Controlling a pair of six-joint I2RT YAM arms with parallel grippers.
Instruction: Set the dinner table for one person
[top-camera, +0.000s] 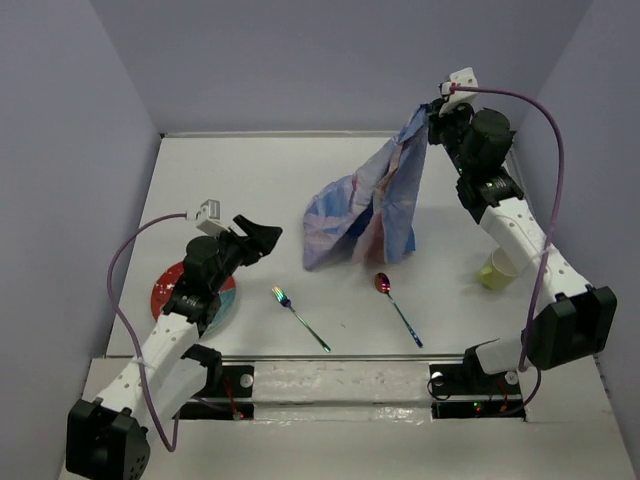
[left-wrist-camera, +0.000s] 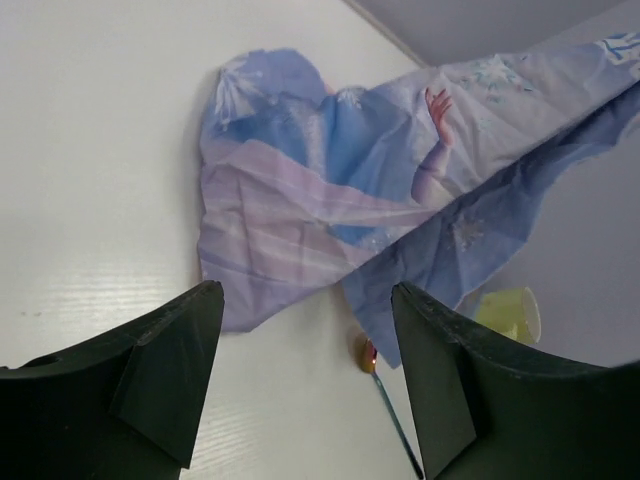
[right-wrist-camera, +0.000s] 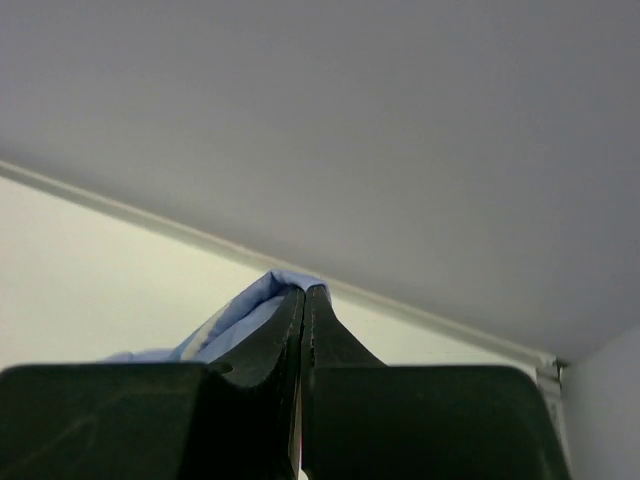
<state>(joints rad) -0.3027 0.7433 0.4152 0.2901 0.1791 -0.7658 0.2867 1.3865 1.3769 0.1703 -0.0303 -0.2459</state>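
One corner of the blue printed cloth mat (top-camera: 365, 215) is pinched in the right gripper (top-camera: 434, 110), hoisted, probably for spreading, its lower edge trailing on the dinner table (top-camera: 240, 175) beneath; the left gripper (top-camera: 258, 233) hovers spread wide, empty.

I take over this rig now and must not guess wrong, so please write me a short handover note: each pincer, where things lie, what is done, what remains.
Left pincer: open, empty, above the dinner table near the plate.
Right pincer: shut on a corner of the cloth mat, held high at far right; its lower end is on the table.
The fork and spoon lie near the front, cup at right.
Done: nothing arranged.
Left: spread mat, place plate, fork, spoon, cup.
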